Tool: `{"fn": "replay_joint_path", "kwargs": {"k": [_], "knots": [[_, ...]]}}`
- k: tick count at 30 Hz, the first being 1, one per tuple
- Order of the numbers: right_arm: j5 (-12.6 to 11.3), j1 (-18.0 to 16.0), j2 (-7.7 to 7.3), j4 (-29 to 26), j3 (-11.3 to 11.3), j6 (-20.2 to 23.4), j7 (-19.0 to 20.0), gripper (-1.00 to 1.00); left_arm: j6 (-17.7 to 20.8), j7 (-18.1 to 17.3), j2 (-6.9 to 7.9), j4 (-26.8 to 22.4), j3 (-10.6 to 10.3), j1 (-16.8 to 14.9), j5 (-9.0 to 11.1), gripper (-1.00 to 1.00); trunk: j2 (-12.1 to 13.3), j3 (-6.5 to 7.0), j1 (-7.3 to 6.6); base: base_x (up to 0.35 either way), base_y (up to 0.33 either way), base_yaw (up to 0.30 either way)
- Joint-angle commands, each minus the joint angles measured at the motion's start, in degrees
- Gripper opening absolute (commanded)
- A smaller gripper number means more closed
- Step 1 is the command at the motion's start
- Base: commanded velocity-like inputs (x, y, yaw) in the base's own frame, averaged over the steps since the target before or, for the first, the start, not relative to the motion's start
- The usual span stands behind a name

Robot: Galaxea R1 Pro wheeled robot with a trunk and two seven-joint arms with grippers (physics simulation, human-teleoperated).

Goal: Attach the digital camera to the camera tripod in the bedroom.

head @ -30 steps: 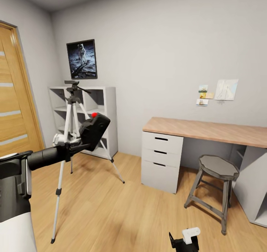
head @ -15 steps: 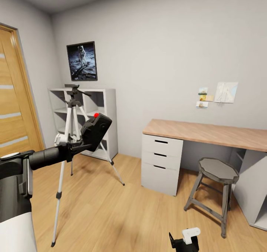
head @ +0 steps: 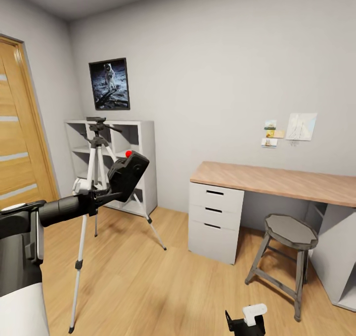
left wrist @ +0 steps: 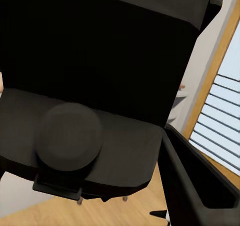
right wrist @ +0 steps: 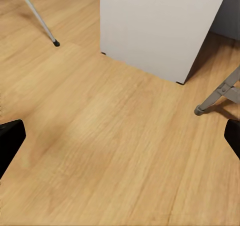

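At the far left of the head view stands an oak door (head: 17,128) with frosted strips, and in front of it the left arm reaches forward, its gripper (head: 101,193) closed on the black camera (head: 127,174), which is held tilted in the air with the red dot on top. In the left wrist view the camera (left wrist: 100,86) sits close against the lens, its stubby round lens facing the view and one dark finger (left wrist: 192,186) running alongside the body. Just behind the held camera, seen from the head, stands the tripod (head: 96,178) with its silver legs spread on the plank floor (head: 148,286) and its dark head bare, higher than the camera and apart from it. Behind the tripod is a white cube shelf (head: 133,148), and above that hangs an astronaut poster (head: 109,84) on the grey wall. Further right is a desk (head: 277,180) with a wooden top and three white drawers, some small notes (head: 289,128) pinned above it, and a grey stool (head: 287,257) in front. At the lower edge the right gripper (head: 245,322) hangs low over the floor; in its wrist view the two dark fingertips (right wrist: 10,141) sit at opposite edges, spread wide with nothing between them, above bare planks near the drawer unit (right wrist: 160,26), a tripod foot (right wrist: 56,43) and a stool leg (right wrist: 220,94).
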Motion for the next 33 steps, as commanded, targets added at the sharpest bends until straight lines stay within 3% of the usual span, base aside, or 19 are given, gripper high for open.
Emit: {"fn": "replay_joint_path", "kwargs": {"k": [1, 10, 17, 20, 21, 26, 28, 33], "knots": [[-0.36, -0.09, 0.0, 0.22, 0.33, -0.34, 0.14, 1.0, 0.4, -0.6, -0.01, -0.05, 0.06, -0.06, -0.59, -1.0, 0.38, 0.12, -0.23, 0.0, 0.0, 0.0], [-0.36, -0.08, 0.01, 0.22, 0.31, -0.33, -0.02, 1.0, 1.48, -0.6, -0.13, 0.03, -1.05, -0.04, -0.62, -1.0, 3.99, 1.73, -2.21, 0.0, 0.0, 0.0], [-0.36, -0.08, 0.01, 0.23, 0.31, -0.33, -0.15, 1.0, 7.02, -0.6, -0.08, 0.03, -5.76, -0.11, -0.73, -1.0, 6.8, 2.99, -3.75, 0.0, 0.0, 0.0], [-0.36, -0.07, 0.02, 0.23, 0.31, -0.33, -0.24, 1.0, 7.57, -0.6, -0.08, 0.04, -6.46, -0.11, -0.97, -1.0, 8.0, 3.53, -4.41, 0.0, 0.0, 0.0], [-0.36, -0.06, 0.01, 0.23, 0.31, -0.33, -0.28, 1.0, 7.67, -0.6, -0.09, 0.06, -7.69, -0.22, -1.25, -1.0, 8.4, 3.71, -4.62, 0.0, 0.0, 0.0], [-0.36, -0.06, 0.04, 0.23, 0.31, -0.33, -0.29, 1.0, 7.67, -0.54, -0.03, 0.55, -8.44, -0.28, -1.4, -1.0, 10.41, 4.61, -5.72, 0.0, 0.0, 0.0], [-0.36, -0.05, 0.04, 0.23, 0.31, -0.33, -0.3, 1.0, 7.67, 1.39, -0.02, 1.23, -9.13, -0.29, -1.44, -1.0, 11.21, 4.97, -6.16, 0.0, 0.0, 0.0], [-0.36, -0.02, 0.04, 0.23, 0.31, -0.33, -0.3, 1.0, 7.67, 3.71, -0.01, 2.4, -13.51, -0.29, -1.46, -1.0, 13.21, 5.86, -7.26, 0.0, 0.0, 0.0]]}}
